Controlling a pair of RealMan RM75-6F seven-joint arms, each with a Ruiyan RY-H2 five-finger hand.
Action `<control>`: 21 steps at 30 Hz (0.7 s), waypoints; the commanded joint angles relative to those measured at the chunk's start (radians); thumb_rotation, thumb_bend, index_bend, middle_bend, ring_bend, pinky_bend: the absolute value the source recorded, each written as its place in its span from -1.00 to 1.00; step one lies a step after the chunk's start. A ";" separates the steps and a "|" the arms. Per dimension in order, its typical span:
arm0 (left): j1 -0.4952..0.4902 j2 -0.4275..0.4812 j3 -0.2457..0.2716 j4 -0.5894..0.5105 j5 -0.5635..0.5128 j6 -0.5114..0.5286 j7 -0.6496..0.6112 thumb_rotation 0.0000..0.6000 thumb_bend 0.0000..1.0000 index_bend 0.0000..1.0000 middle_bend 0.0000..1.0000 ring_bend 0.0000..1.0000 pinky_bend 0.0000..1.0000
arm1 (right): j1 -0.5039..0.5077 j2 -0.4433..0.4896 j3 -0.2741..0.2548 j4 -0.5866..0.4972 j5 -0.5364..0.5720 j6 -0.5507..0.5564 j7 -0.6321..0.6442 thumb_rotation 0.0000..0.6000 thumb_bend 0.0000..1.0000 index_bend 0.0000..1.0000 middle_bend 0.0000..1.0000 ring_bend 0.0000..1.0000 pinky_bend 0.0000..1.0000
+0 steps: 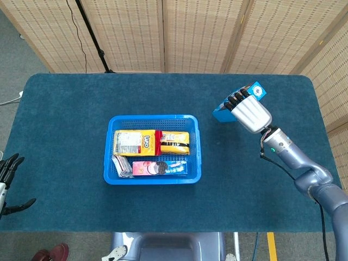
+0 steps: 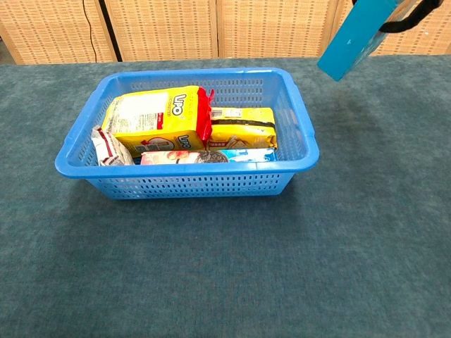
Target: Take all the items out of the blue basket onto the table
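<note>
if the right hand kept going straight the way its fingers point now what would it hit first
Probably nothing but the dark blue carpeted table. The right hand, holding the blue snack box, points toward the far left, passing behind the blue plastic basket; its height is unclear.
</note>
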 commanded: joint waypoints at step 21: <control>-0.068 0.013 -0.013 0.005 0.039 -0.064 -0.068 1.00 -0.95 -1.00 -1.00 -1.00 -1.00 | -0.184 0.365 0.050 -0.823 0.164 0.008 -0.063 1.00 -1.00 -1.00 -1.00 -1.00 -1.00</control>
